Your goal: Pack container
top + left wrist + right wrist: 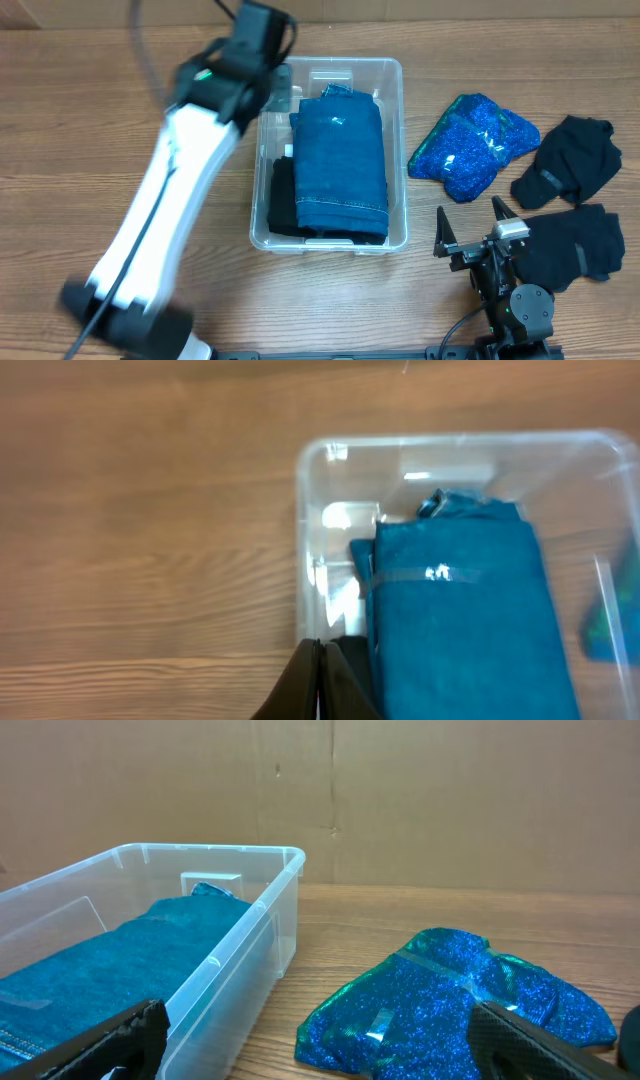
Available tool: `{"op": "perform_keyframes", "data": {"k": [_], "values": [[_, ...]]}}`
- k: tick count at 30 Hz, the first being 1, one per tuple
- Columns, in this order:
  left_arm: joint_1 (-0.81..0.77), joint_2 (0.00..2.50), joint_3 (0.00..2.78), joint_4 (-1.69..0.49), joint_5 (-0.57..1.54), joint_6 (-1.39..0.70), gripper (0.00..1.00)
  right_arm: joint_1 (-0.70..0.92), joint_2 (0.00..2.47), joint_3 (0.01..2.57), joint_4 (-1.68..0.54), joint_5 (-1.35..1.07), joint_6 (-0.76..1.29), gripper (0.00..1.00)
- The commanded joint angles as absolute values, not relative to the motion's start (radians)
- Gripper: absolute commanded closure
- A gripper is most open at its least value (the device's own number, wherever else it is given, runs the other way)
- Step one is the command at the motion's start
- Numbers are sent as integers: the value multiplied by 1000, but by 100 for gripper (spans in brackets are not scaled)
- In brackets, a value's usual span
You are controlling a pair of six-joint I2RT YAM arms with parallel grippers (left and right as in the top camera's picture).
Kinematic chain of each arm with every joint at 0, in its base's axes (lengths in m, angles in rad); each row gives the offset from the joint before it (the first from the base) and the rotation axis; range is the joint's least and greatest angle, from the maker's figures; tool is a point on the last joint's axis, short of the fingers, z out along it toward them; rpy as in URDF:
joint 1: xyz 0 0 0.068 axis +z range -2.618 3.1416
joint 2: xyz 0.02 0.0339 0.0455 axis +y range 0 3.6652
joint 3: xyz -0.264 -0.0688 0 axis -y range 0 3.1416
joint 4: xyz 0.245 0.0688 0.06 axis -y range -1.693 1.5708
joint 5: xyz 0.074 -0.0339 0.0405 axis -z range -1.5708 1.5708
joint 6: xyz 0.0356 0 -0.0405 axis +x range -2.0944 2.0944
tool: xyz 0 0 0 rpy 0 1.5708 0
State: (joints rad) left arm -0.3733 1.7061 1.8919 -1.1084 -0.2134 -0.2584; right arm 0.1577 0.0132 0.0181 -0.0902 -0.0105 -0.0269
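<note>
The brown wooden table point(100, 150) shows in every view. The right gripper point(468, 208) stands wide and empty. The glittering blue folded garment point(472, 145) lies just above it in the overhead frame, with the clear rectangular plastic container point(400, 150) further left, its long axis vertical. The left gripper point(318, 682), fingers pressed together, is at the container's left wall. Only the overhead view fully shows the black garments point(570, 160) at the right edge.

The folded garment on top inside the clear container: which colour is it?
The garment is denim blue, seen best in the overhead view.
</note>
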Motion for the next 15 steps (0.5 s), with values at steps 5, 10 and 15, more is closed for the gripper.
{"op": "perform_keyframes", "data": {"k": [5,10,15], "values": [[-373,1333,1913,-1322,-147,104,96,158,10,8,-83,-1,-30,0],[-353,1184,1861,-1390,-76,188,96,158,10,8,-83,-1,-30,0],[-347,1172,1852,-1391,-51,141,0,158,10,8,-83,-1,-30,0]]}}
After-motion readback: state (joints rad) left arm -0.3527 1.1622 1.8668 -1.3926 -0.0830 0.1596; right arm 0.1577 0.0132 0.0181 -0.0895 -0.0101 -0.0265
